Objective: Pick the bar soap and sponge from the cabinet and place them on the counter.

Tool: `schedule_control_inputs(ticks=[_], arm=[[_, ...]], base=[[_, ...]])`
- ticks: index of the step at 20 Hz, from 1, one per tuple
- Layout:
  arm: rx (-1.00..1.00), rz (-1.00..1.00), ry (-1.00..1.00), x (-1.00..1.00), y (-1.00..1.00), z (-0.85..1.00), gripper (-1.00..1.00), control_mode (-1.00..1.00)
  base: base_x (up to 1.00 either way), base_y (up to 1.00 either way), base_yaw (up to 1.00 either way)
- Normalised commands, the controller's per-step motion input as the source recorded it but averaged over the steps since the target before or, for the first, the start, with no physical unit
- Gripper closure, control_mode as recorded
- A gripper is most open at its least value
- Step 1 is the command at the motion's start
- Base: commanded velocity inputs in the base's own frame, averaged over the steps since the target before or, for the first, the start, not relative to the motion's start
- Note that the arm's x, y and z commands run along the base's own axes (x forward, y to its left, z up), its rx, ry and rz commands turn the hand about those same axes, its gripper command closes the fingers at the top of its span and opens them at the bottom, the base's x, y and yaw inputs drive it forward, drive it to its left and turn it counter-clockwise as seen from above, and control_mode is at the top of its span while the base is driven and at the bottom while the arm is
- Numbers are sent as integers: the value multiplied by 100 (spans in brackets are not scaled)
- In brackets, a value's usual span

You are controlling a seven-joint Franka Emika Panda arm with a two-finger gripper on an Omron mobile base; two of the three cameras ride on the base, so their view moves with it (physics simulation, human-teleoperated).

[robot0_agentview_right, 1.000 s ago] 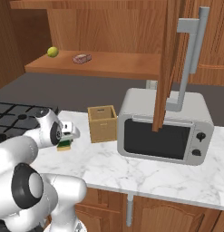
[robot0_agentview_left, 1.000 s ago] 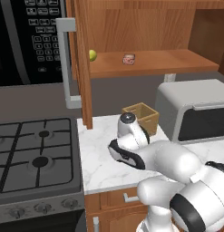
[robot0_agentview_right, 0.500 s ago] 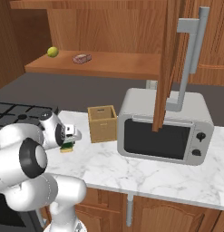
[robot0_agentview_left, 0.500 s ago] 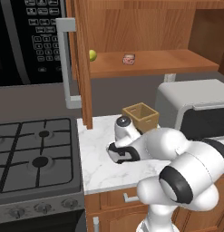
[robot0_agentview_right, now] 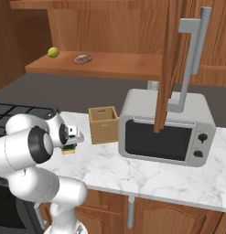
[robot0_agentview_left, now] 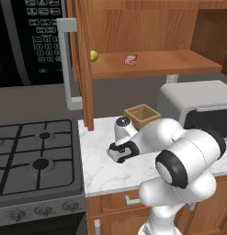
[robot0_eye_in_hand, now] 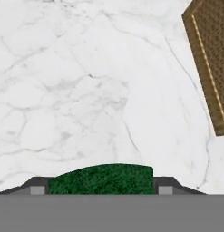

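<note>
The sponge [robot0_eye_in_hand: 102,177], dark green over yellow, sits between my two fingertips, and my gripper [robot0_eye_in_hand: 100,189] is shut on it. From the right base view the sponge [robot0_agentview_right: 68,148] hangs under the gripper [robot0_agentview_right: 71,142], at or just above the counter [robot0_agentview_right: 132,170], left of the wooden box. My white hand covers it in the left base view, where the gripper [robot0_agentview_left: 118,153] is low over the counter [robot0_agentview_left: 102,170]. The pinkish bar soap [robot0_agentview_left: 130,59] [robot0_agentview_right: 82,59] lies on the shelf of the open cabinet [robot0_agentview_left: 179,62] [robot0_agentview_right: 119,66].
A yellow-green fruit [robot0_agentview_left: 93,56] [robot0_agentview_right: 52,52] sits on the shelf left of the soap. A wooden box [robot0_agentview_left: 142,115] [robot0_agentview_right: 103,124] [robot0_eye_in_hand: 213,59] and a microwave [robot0_agentview_left: 197,105] [robot0_agentview_right: 164,128] stand on the counter to the right. The stovetop [robot0_agentview_left: 32,156] lies left, and open cabinet doors [robot0_agentview_left: 82,64] [robot0_agentview_right: 171,64] hang above.
The hand with the sponge has sunk a little toward the counter, and the arm's upper links have swung higher in the base views. The grip is unchanged.
</note>
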Motion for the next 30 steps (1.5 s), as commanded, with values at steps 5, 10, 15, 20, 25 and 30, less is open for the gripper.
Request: schedule_control_inputs(ticks=[5, 10, 15, 20, 25, 30], arm=[[0, 0, 10, 3, 4, -15, -100, -100], [0, 0, 8, 4, 2, -14, -100, -100], [0, 0, 4, 4, 0, -11, -100, -100], [0, 0, 3, 4, 0, -10, -100, -100], [0, 0, 1, 1, 0, -3, -100, -100], [0, 0, -13, -20, -1, 28, -100, -100]], base=[[0, 0, 0], [0, 0, 0], [0, 0, 0], [0, 0, 0], [0, 0, 0], [0, 0, 0]])
